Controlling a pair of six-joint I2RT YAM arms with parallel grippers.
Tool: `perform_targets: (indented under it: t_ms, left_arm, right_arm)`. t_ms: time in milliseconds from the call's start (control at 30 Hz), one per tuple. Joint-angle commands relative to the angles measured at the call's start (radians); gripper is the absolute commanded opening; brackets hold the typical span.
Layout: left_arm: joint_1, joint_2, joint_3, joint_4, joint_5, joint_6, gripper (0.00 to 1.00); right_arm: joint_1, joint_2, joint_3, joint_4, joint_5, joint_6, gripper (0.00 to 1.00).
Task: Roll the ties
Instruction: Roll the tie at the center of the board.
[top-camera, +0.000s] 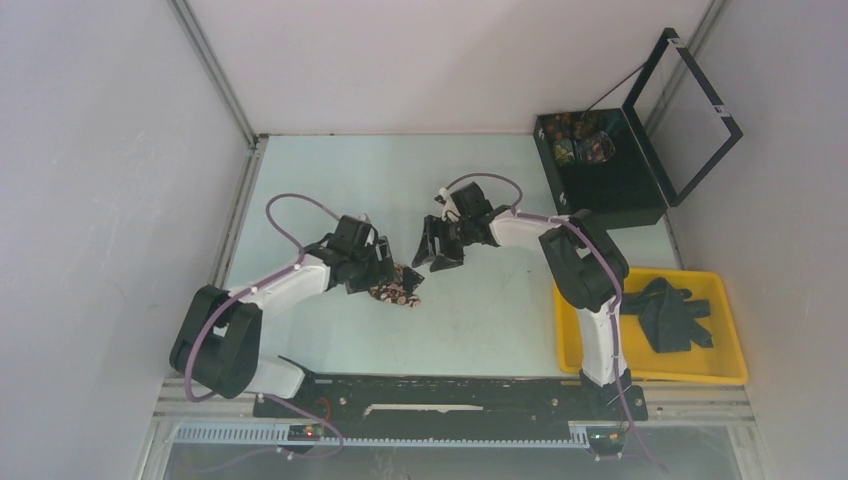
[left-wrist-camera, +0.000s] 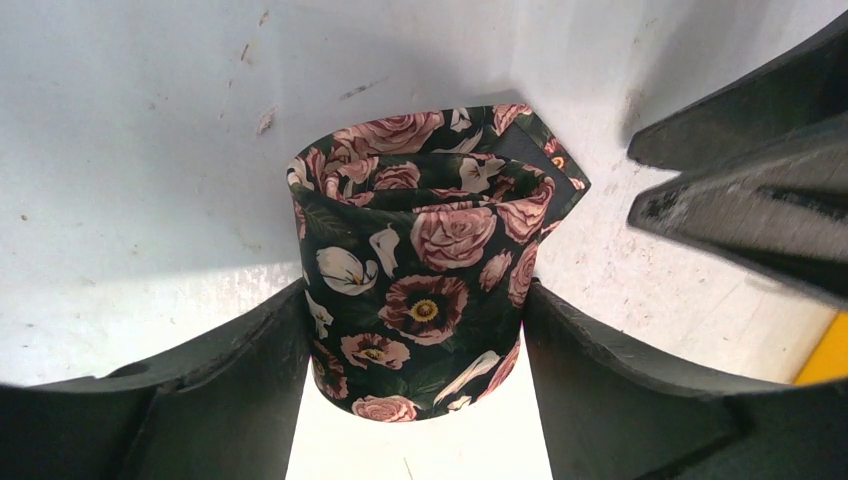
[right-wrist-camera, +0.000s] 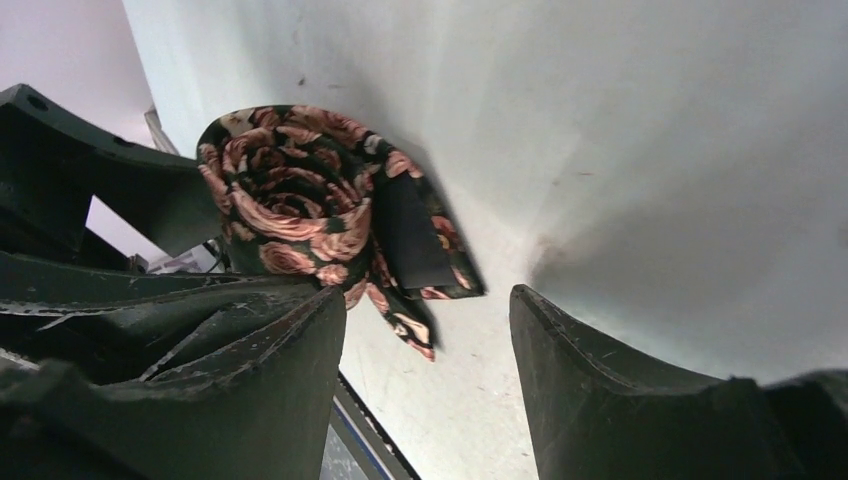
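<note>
1. A pale table (top-camera: 480, 320) is enclosed by white walls, with both arms reaching toward its middle.
2. The left gripper (left-wrist-camera: 415, 300) is seen with its jaws set against the two sides of the rolled tie (left-wrist-camera: 425, 250), a dark floral fabric standing on edge on the table; the roll is pinched between them.
3. The right gripper (right-wrist-camera: 428, 300) is partly open and holds nothing; the roll lies just ahead of its fingertips, apart from them.
4. A loose end (right-wrist-camera: 425, 250) is seen lying off the roll's outer wrap, flat on the table and not tucked in.
5. Further out, dark ties (top-camera: 670, 315) are heaped in a yellow tray (top-camera: 735, 330) at the right, and patterned bundles (top-camera: 575, 140) are seen in an open black box (top-camera: 610, 190) at the far right.
6. Risks are judged as follows: the coil could spring open through the untucked end if the pinch is slackened; the roll could be squashed oval if it is squeezed hard; the tail could be snagged by the right fingers, and the wraps pulled out, if the roll is lifted past them.
</note>
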Motion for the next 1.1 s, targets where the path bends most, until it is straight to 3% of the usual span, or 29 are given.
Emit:
perform_targets:
  t_ms: [0,400,600,1067]
  left_arm:
    - [-0.018,0.022,0.058,-0.046,-0.054,0.029,0.77]
    - [-0.022,0.039,0.060,-0.041,-0.043,0.027,0.77]
    - [-0.022,0.017,0.067,-0.047,-0.036,0.030,0.77]
    - [-0.022,0.035,0.072,-0.047,-0.033,0.039,0.76]
  right_arm:
    - [0.048,0.026,0.000,0.099,-0.057,0.061,0.63]
    - [0.077,0.040,0.000,0.201,-0.122,0.128,0.59]
    - [0.057,-0.032,-0.009,0.054,-0.022,0.029,0.60]
    - [0.079,0.006,-0.082,0.104,0.162,0.054,0.61]
